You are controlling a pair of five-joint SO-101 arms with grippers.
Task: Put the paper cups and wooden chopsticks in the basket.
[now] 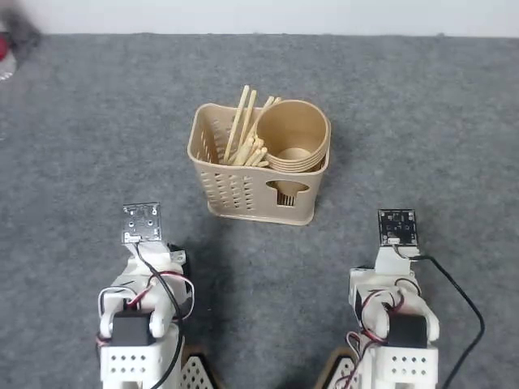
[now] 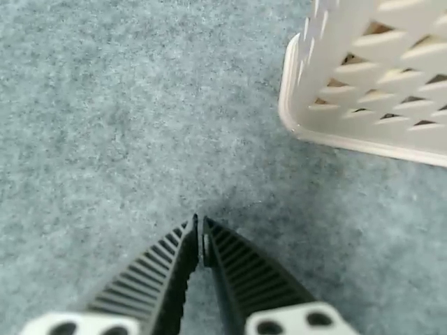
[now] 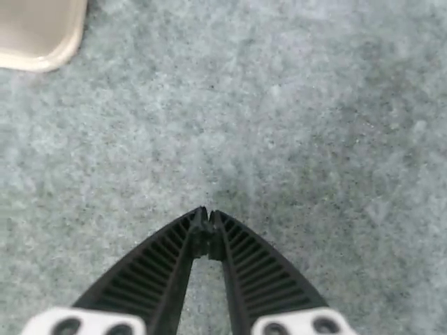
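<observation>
My left gripper (image 2: 200,225) sits low over the grey mat (image 1: 89,121), jaws together with nothing between them, just short of the basket's near-left corner. The basket (image 1: 243,193) stands at the middle of the mat, well ahead of both arms. In its left half the chopsticks (image 1: 243,134) lean in a bundle, tips poking above the rim. In the right half the cups (image 1: 293,162) are nested in one stack, mouth up, and take up that whole side. My right gripper (image 3: 208,213) is also down near the mat, jaws closed and empty, with the basket's near-right corner off to its side.

Every cup and chopstick I can see is already in the basket, so I judge the loading finished and the step in hand to be a clean park. To do that well, I'd leave both sets of jaws closed and make no move toward the basket. The chopsticks only lean, and I suspect the basket is light, so a nudge to its wall could tip them out. If I must reposition, I'd lift first, then draw straight back, one arm at a time.
</observation>
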